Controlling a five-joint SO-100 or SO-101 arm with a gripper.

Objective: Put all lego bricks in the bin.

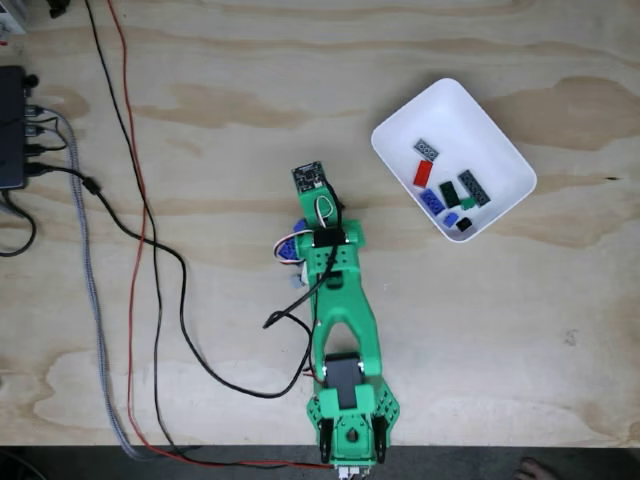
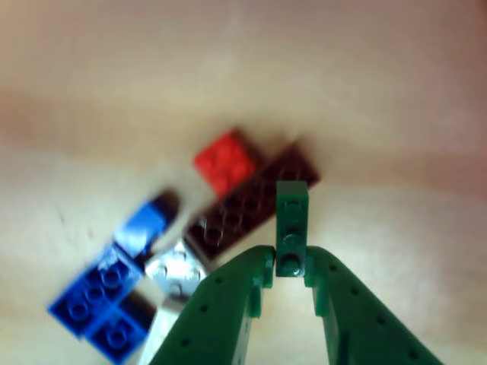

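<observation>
Gripper clamped on a green brick above the loose pile.

Left to right in the other view: blue bricks point(image 2: 103, 300), a white plate point(image 2: 176, 268), a dark brown plate point(image 2: 247, 201) with a red brick point(image 2: 224, 161) behind it, then the gripper point(image 2: 290, 262), its jaws closed on a narrow green brick point(image 2: 292, 220). In the fixed view the white bin point(image 1: 500, 150), already holding several bricks, sits well to the right of the arm point(image 1: 340, 300). Best to lift straight up, clear the brown plate, and keep the squeeze steady until over the bin.

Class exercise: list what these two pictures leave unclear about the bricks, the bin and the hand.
- Fixed view: the arm covers the table pile.
- Fixed view: bricks in the bin are too small to count studs.
- Other view: blur softens the red brick; the hand covers the white brick's lower part.
</observation>
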